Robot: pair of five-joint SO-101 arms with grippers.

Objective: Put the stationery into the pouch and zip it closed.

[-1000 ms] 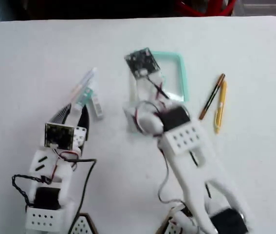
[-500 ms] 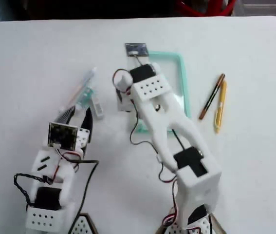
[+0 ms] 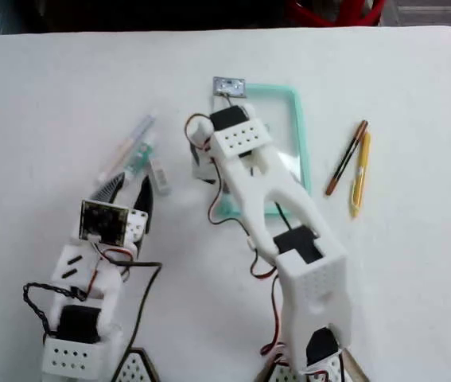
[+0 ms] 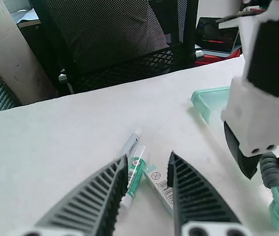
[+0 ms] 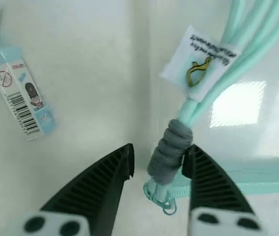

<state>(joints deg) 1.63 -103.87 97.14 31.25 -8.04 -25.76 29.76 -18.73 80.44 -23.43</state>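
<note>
Pouch half buried
Can't see the pouch (image 3: 298, 119) middle under the right arm (image 3: 261, 179); cut off at the edge just past the right gripper (image 5: 158, 153). Packet (image 5: 26, 96) print unreadable.

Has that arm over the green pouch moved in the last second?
Yes. The right arm has stretched out over the pouch, its white wrist block going from the pouch's near edge toward its far edge.

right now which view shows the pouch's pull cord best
The right wrist view: the pull cord, with its grey wrap, lies close up between the fingers of the open right gripper. The left wrist view catches it small at the edge; in the high view the right arm covers that pouch corner.
</note>
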